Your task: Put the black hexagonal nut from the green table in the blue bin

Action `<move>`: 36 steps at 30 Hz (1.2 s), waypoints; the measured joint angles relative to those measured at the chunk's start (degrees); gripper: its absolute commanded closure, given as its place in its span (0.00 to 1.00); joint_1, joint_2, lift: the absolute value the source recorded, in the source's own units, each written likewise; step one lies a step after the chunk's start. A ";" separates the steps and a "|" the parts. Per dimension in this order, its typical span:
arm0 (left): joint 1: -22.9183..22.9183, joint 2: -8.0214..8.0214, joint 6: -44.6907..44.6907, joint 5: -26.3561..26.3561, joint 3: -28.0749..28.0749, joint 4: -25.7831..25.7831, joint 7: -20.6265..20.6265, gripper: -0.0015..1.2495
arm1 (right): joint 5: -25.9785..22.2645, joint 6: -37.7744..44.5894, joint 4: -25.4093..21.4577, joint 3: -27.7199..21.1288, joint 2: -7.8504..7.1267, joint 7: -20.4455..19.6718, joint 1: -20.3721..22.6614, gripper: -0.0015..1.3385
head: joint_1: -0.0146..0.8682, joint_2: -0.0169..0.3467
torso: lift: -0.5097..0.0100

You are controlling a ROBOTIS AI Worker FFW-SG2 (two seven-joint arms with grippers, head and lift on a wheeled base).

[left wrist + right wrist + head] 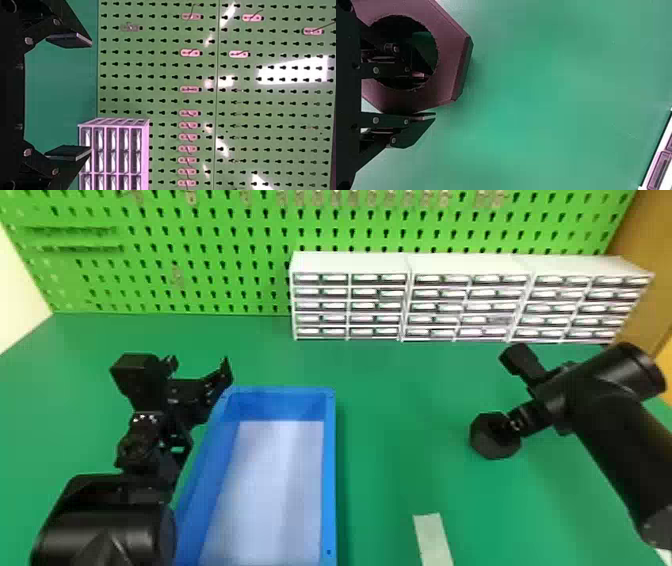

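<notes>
Black hexagonal nut (492, 445), thick-walled with a wide round hole, is in the right gripper (506, 427), over the right half of the green worktop (400, 400). That gripper's two flat black fingers are drawn close together on one stretch of the nut's ring: in the right wrist view, one finger reaches into the hole and the other lies along the outer side, with the wall between them. Whether the nut touches the worktop or is just above it, I cannot tell. The rectangular blue plastic bin (329, 470), with a pale floor inside, stands in the left half of the worktop, its long sides running toward the back edge; the nut is outside it, well apart from its right wall. The left gripper (200, 365) is near the bin's back left corner, its fingers spread wide with nothing between them, as the left wrist view also shows. A pale flat strip (432, 535) lies on the worktop between the bin and the right arm, closer to the robot than the nut. White cabinets of small drawers (347, 262) stand side by side along the back edge, from near the middle toward the back right corner, in front of an upright green pegboard (200, 280).
</notes>
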 measured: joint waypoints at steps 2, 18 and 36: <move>0.01 0.00 0.00 0.00 0.04 0.00 0.00 0.25 | 0.00 0.48 -0.37 0.01 0.04 0.01 0.00 0.85 | 0.79 0.19 | 0.80; 0.31 0.00 -0.06 0.09 0.39 0.00 0.00 0.26 | 5.64 10.82 -15.48 -0.66 0.17 7.41 0.72 0.85 | 0.79 0.19 | 0.80; 0.61 0.08 -0.44 0.26 0.91 -0.15 -0.18 0.26 | 6.18 17.02 -34.22 2.52 3.13 12.49 1.21 0.85 | 0.79 0.19 | 0.80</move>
